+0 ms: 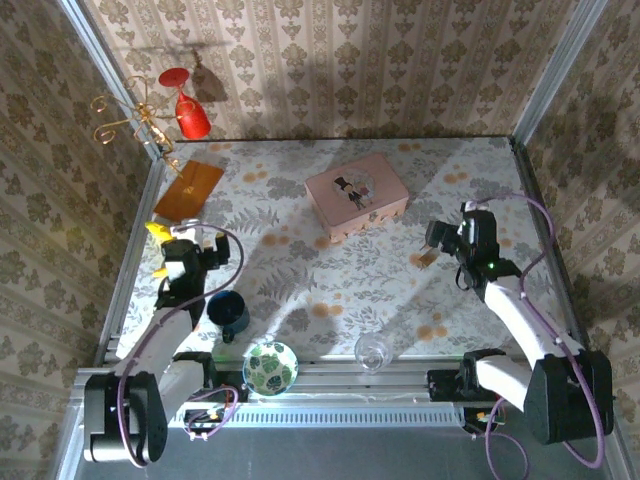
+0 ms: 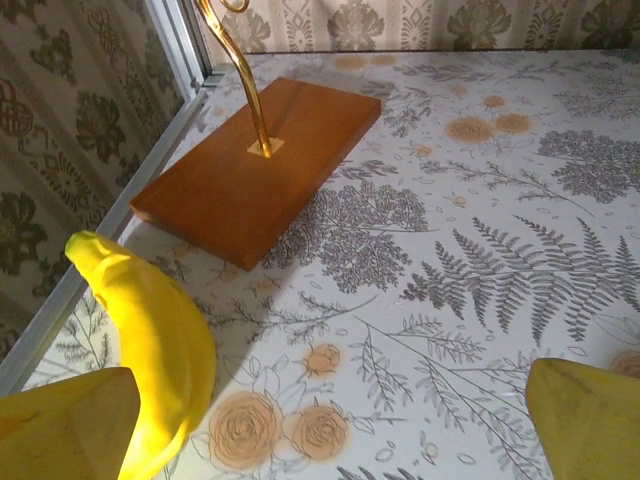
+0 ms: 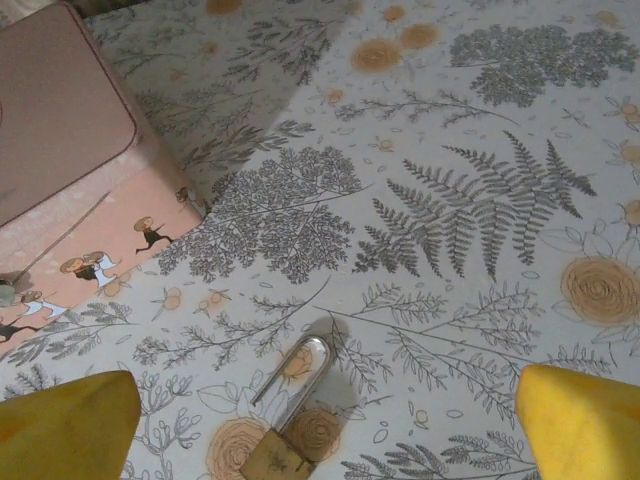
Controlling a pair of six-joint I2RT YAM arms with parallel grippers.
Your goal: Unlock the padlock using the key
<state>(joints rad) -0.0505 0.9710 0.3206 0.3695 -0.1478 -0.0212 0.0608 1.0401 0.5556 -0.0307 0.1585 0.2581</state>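
Note:
The padlock (image 3: 272, 455), a brass body with a silver shackle, lies flat on the floral tablecloth. One leg of its shackle stands free of the body. Its lower end is cut off by the frame edge, and the key is out of view. My right gripper (image 3: 325, 425) hangs open just above it, the yellow fingertips (image 3: 70, 425) wide apart on either side and touching nothing. From above, the padlock (image 1: 427, 259) sits right under the right gripper (image 1: 438, 240). My left gripper (image 2: 325, 420) is open and empty over the cloth at the left side (image 1: 186, 248).
A pink picture-lidded box (image 1: 357, 195) stands mid-table, just left of the padlock (image 3: 60, 120). A banana (image 2: 150, 340) lies by the left fingertip. Beyond it is a wooden base (image 2: 255, 165) with a gold wire stand holding a red glass (image 1: 192, 118). A dark mug (image 1: 228, 312), a patterned bowl (image 1: 270, 366) and a clear glass (image 1: 371, 351) line the near edge.

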